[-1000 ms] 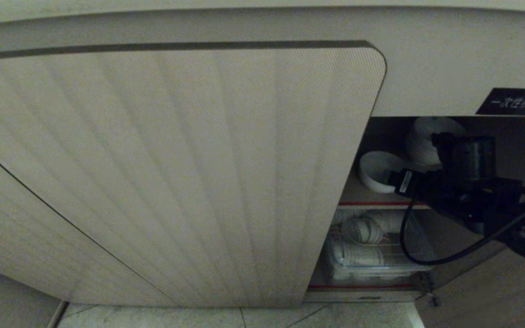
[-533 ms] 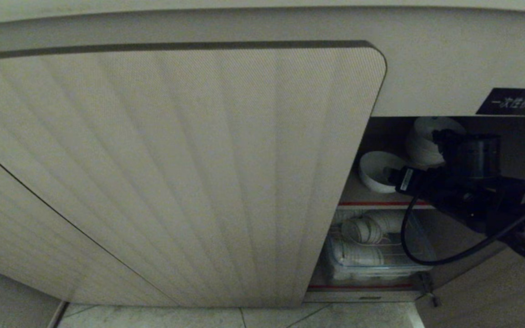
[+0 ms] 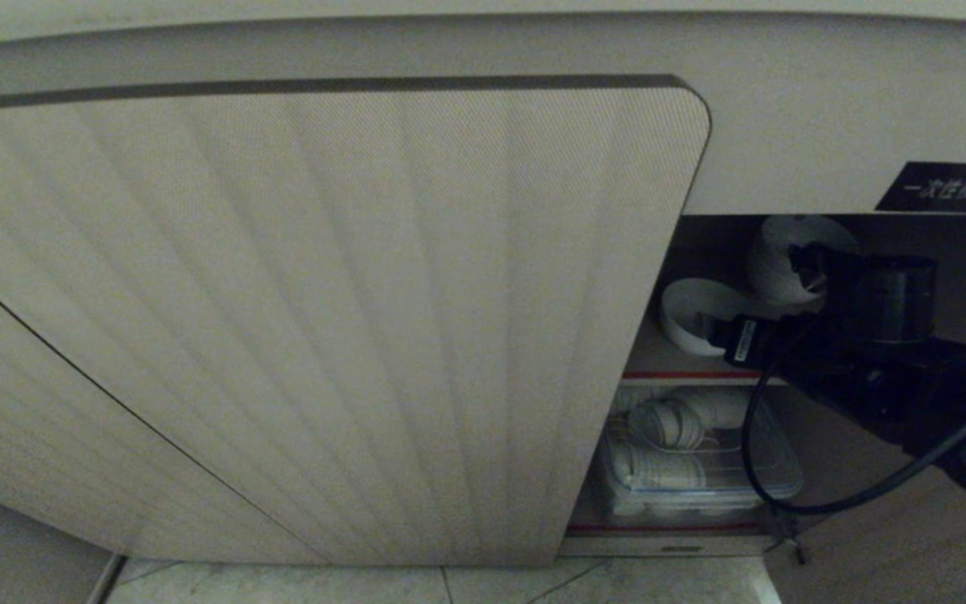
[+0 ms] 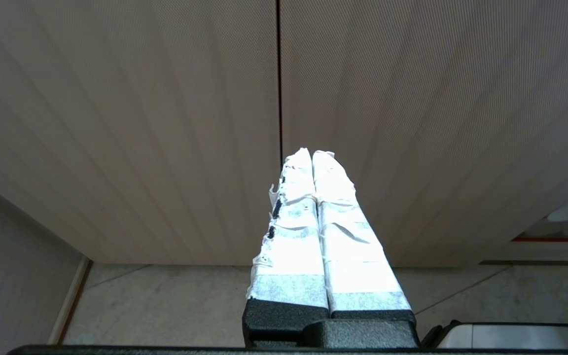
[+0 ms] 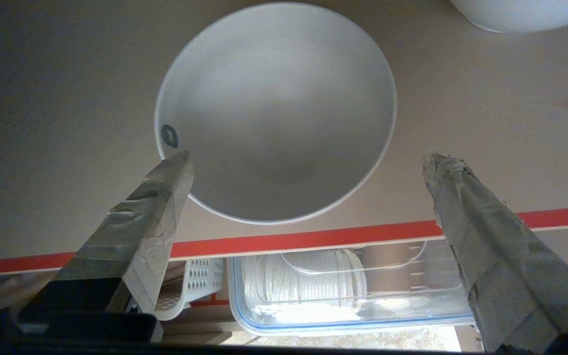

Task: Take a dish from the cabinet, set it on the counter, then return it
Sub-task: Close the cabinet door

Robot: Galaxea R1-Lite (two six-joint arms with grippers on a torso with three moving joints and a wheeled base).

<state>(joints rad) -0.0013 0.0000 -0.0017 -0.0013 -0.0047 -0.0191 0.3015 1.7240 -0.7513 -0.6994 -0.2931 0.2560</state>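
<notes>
The dish (image 5: 274,108), a plain white bowl, stands upright on the brown upper shelf of the cabinet (image 3: 324,319), just behind the shelf's red edge (image 5: 313,239). In the head view the dish (image 3: 688,315) shows in the open right side, with my right arm (image 3: 860,335) reaching in beside it. My right gripper (image 5: 308,159) is open wide. One fingertip (image 5: 180,160) overlaps the bowl's near rim, and the other stands well off to the side. My left gripper (image 4: 312,154) is shut and empty, facing a closed ribbed door. The counter is out of view.
A stack of white bowls (image 3: 785,252) stands behind the dish on the same shelf. On the lower shelf are a clear blue-rimmed container (image 5: 343,315) holding white ware and a white perforated basket (image 5: 195,286). A closed door fills the left, and a black label (image 3: 948,186) sits above the opening.
My right wrist has turned a little and the arm has shifted slightly inside the opening. The gripper has stayed open and the dish has not moved.
</notes>
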